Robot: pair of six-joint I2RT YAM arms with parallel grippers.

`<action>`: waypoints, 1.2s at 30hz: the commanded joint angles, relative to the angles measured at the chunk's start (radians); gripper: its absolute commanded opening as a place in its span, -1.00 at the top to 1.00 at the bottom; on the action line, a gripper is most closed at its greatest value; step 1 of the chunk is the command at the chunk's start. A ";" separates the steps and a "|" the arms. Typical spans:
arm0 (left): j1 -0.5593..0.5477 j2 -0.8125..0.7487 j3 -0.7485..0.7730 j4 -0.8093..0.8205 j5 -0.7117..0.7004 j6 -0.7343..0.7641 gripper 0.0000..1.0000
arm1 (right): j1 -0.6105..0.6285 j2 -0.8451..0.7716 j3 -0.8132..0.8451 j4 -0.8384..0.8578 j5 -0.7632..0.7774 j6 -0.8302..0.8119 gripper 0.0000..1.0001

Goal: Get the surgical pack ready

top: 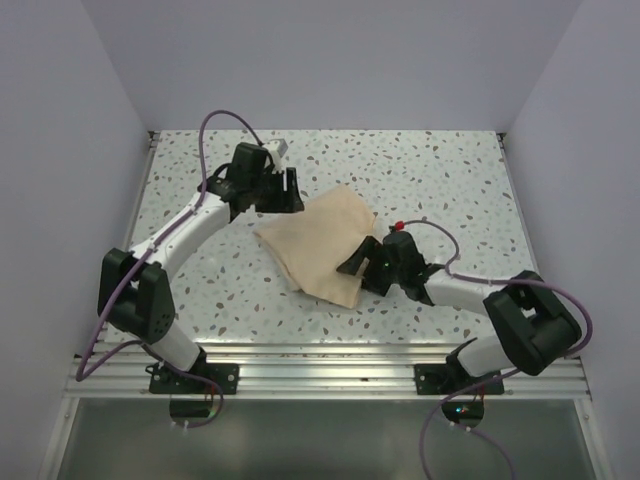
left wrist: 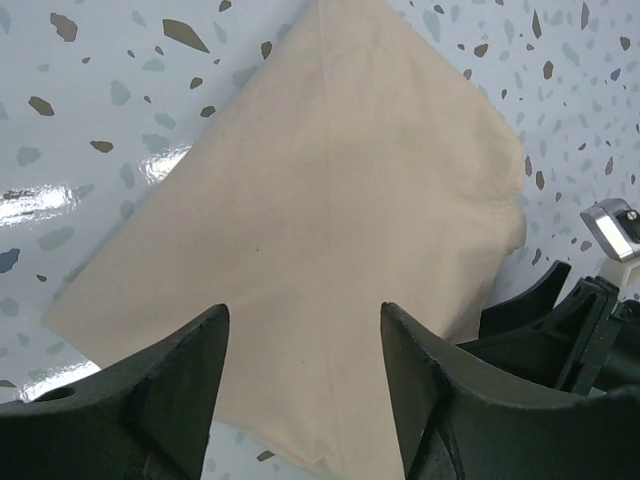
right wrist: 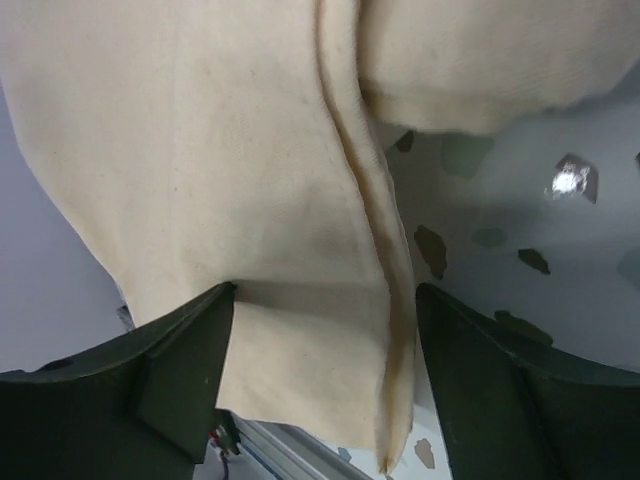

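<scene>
The left claw (left wrist: 305,392) stands spread. Its two dark fingers (left wrist: 150,400) rise from the bottom of the left wrist view with a clear gap between them and nothing pinched. Through that gap and above it lies the folded beige cloth (left wrist: 330,200), flat on the speckled table (left wrist: 90,110). One corner points to the top of the frame, and a faint crease runs down its middle. Whether the fingertips touch the cloth cannot be told from this view. In the overhead view this claw sits at the cloth's upper left corner, left of the frame's centre.

The right claw (right wrist: 325,385) is also spread wide, with a finger in each lower corner of the right wrist view. The cloth comes down from the top of that frame into the gap between them. The left fingertip (right wrist: 215,300) meets the fabric, where a shadow lies. A thick folded edge of several layers runs down the middle, and bare table shows between it and the right finger. The fabric is between the fingers but not squeezed by them. Overhead, this claw is at the cloth's lower right edge, just right of centre.

The cloth makes a rough diamond in the middle of the table between the two claws. A metal rail (top: 330,362) with the arm bases runs along the bottom of the overhead frame.
</scene>
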 commanded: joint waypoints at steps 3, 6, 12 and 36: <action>0.010 -0.063 -0.033 0.041 0.024 -0.014 -0.32 | 0.039 -0.049 -0.106 0.200 0.033 0.085 -0.29; 0.010 -0.070 -0.049 0.045 0.042 -0.009 -0.32 | 0.042 -0.100 -0.124 0.196 0.033 0.104 0.20; -0.011 -0.110 -0.096 0.056 0.062 -0.012 -0.32 | 0.047 -0.267 -0.067 -0.023 0.079 0.101 0.72; -0.283 -0.760 -0.750 0.192 0.045 -0.661 -0.26 | 0.043 -0.342 0.185 -0.358 0.163 0.113 1.00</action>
